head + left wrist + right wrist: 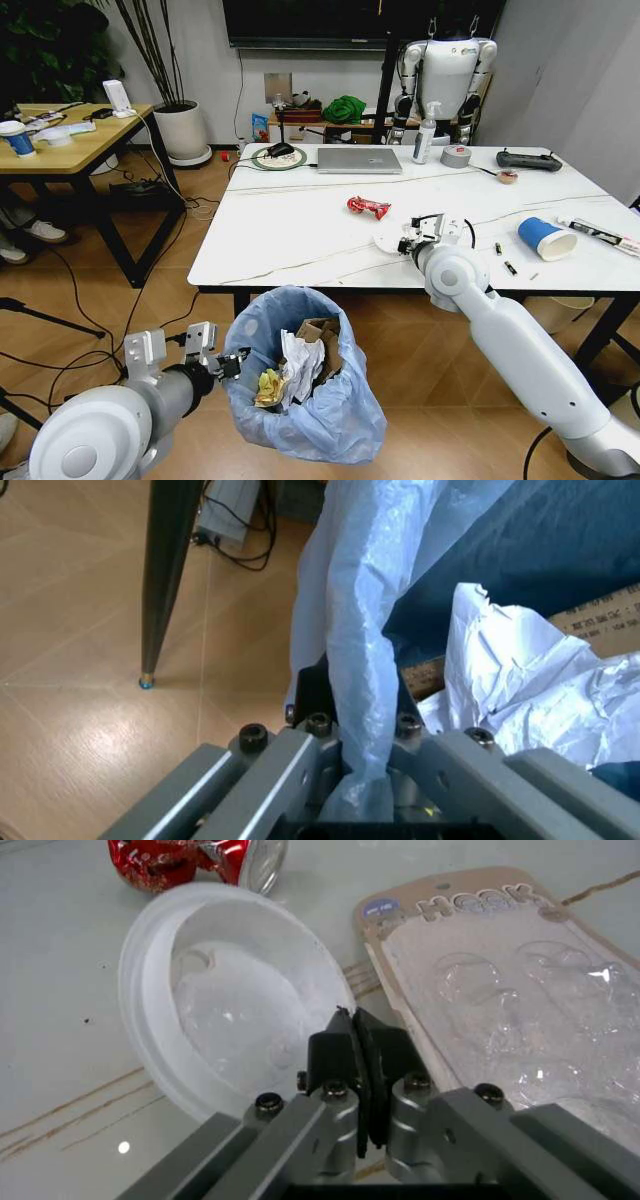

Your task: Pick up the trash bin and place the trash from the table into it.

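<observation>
Left pincer (232, 364) low, in front of the bench, clamped on the crinkled light-blue plastic bag rim of the small round trash bin (340, 420); the left wrist view shows bag film (365, 705) pinched between the pads. The bin sits below the bench's near edge, holding white crumpled paper (297, 365), torn brown cardboard (322, 332) and a yellow wrapper (268, 388).

Right pincer (357, 1057) on the white marble-look bench (300, 230), jaws pressed together at the rim of a white translucent round plastic lid (225, 997). A clear blister pack on tan card (510, 1005) lies just beside the lid. A crushed red can (368, 207) lies near; a blue paper cup (545, 238) lies on its side farther right.
</observation>
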